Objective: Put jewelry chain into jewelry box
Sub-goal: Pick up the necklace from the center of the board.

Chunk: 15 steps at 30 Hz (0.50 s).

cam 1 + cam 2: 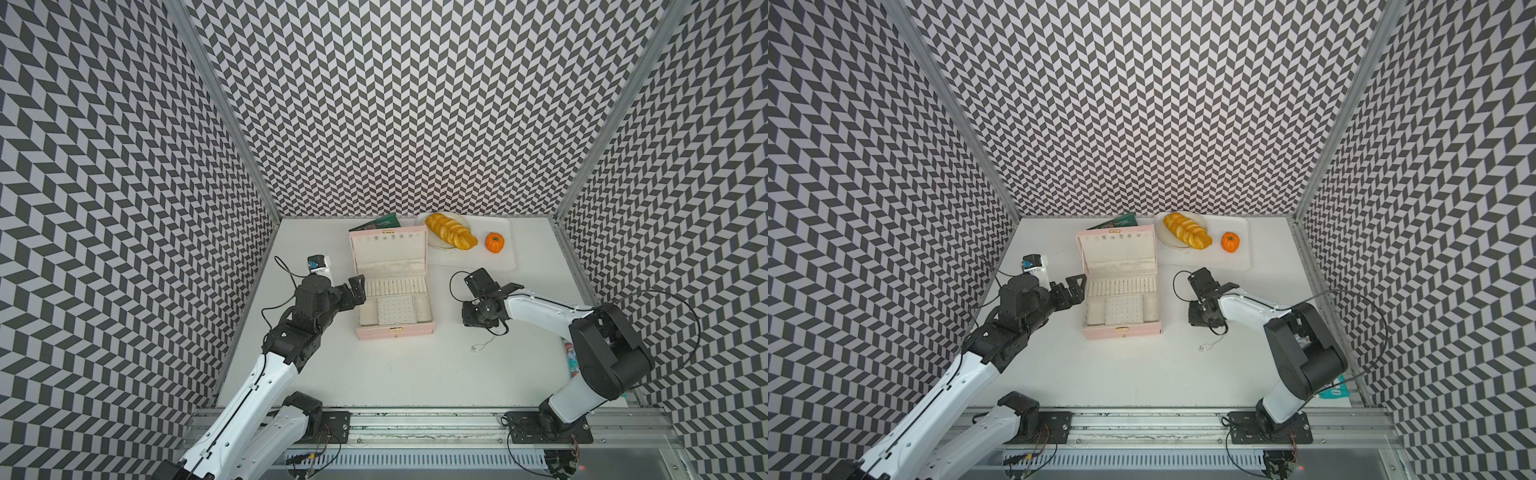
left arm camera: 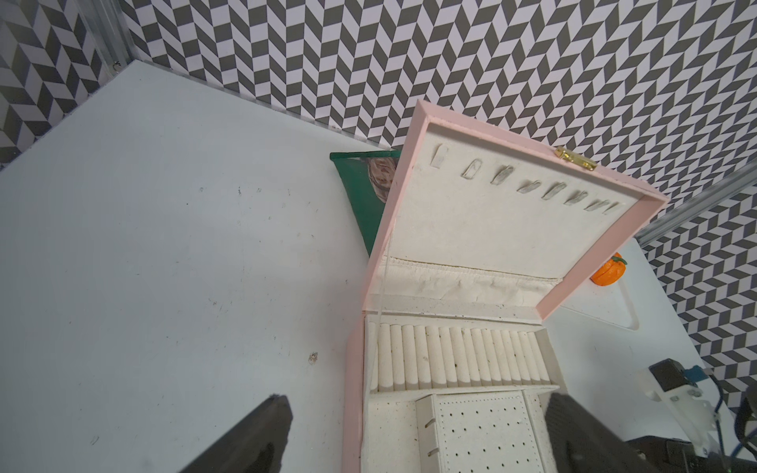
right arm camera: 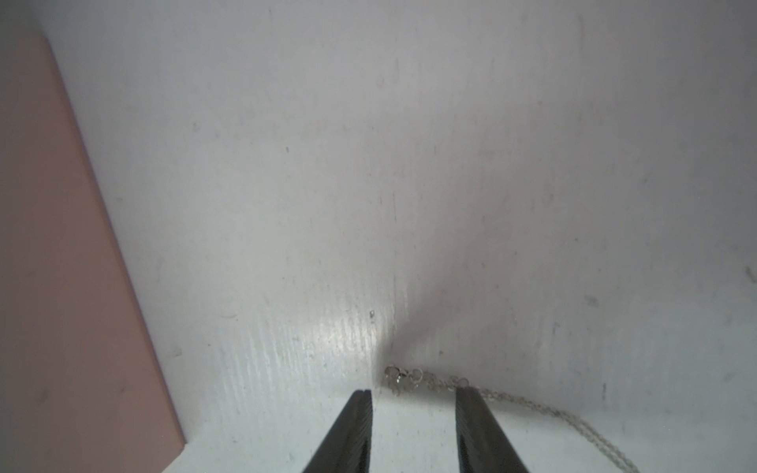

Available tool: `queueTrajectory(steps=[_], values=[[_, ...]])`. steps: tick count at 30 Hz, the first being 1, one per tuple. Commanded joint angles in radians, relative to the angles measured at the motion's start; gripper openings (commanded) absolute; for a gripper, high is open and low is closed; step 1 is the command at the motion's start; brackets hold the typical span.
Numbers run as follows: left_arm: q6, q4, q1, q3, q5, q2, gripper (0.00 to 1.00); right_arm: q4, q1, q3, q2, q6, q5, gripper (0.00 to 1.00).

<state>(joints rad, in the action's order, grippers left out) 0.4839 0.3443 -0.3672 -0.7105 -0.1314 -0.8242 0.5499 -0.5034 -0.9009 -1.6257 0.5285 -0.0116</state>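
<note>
1. The jewelry chain (image 3: pixel 405 374) lies loose on the table (image 1: pixel 415 374), to the right of the jewelry box (image 1: pixel 395 330). It sits a little past the box's clasp-side front wall and well apart from the box. In both top views it shows only as a short pale thread.
2. The box stands open with its lid leaning back, and no part of the chain is in it.
3. The right gripper (image 3: pixel 413 391) is low over the chain, with its fingers (image 3: pixel 356 422) partly apart.
   - The ringed clasp end lies just ahead of the gap between the tips, and the rest trails away past one finger.
   - Nothing is gripped yet. The wrist view is soft, so I cannot tell whether that finger already touches the links.
4. The left gripper (image 2: pixel 418 396) sits at the box's left wall, fingers spread wide and empty.
5. The chain looks very light, limp and thin, and probably slippery. It will not keep a shape, and once lifted it should dangle and swing. A single strand could slide out between the fingers.
6. The best hold seems to be the bunched clasp end, where the rings give some bulk, with the tips right down on the table.
7. The carry probably needs enough height for the tail to clear the box's right wall. The chain could then be lowered into the compartment (image 1: pixel 424 309) beside the perforated panel (image 1: pixel 396 311).
</note>
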Motion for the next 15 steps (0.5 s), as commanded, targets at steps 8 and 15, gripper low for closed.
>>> queueTrajectory(steps=[8,15], values=[[-0.021,-0.02,-0.013,0.014,-0.033,0.024,1.0,0.003,-0.014,-0.065,-0.091,0.024,0.029,0.36],[-0.022,-0.02,-0.015,0.014,-0.039,0.026,1.0,0.035,-0.053,-0.074,-0.112,0.02,0.068,0.33]])
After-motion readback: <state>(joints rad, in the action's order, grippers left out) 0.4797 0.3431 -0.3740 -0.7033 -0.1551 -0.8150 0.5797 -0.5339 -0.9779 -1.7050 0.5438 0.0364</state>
